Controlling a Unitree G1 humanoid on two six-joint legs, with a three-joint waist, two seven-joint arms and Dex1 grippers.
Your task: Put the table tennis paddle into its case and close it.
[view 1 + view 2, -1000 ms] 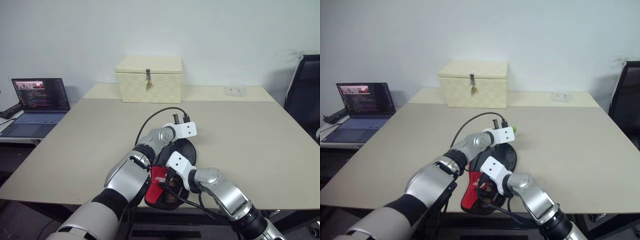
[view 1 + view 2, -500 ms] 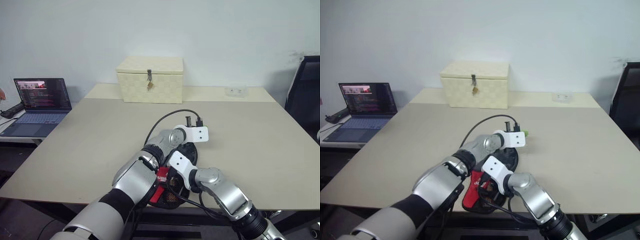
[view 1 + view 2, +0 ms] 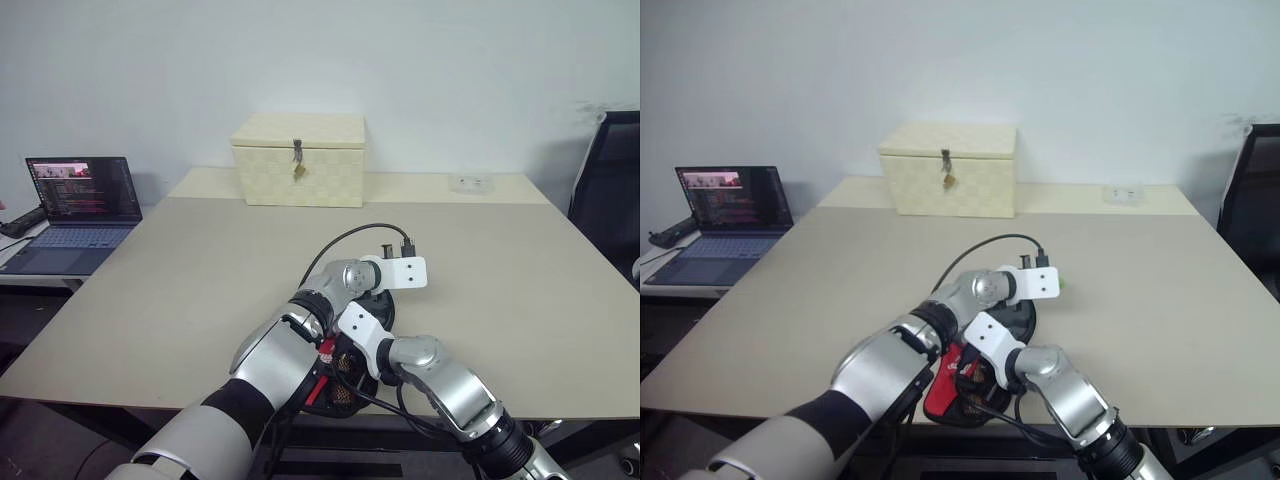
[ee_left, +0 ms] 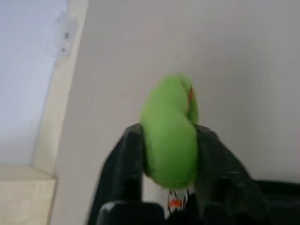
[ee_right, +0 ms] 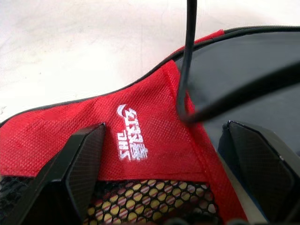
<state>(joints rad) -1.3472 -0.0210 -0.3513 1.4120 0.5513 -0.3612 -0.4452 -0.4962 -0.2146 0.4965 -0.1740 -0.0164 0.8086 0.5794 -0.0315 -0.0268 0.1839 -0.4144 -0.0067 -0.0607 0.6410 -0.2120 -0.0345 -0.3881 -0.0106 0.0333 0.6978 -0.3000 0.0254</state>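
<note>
Left eye view looks down on a broad beige tabletop (image 3: 180,270) set against a plain white wall (image 3: 400,60); a cream woven box (image 3: 299,158) with a small metal latch stands near the far edge, on a paler strip of surface that runs along the wall; a small white socket plate (image 3: 471,183) lies on the same strip, well apart to the right; an open laptop (image 3: 75,208) with a lit screen sits on a lower side desk at the left, and a dark office chair (image 3: 608,185) shows at the right edge.

The case (image 3: 960,375) lies at the near edge of the tabletop, its red section toward the robot and its black part farther in, largely covered by both arms; whether the paddle lies inside cannot be told.

The right hand (image 5: 164,154) hangs just over the red fabric with white lettering and the mesh pocket, its fingers spread wide and gripping nothing; a black cable crosses in front of it.

The left hand (image 4: 168,150) reaches past the case's far end; the left wrist view shows a bright green object (image 4: 169,131) lodged between its fingers, though how tightly they close on it cannot be told.
</note>
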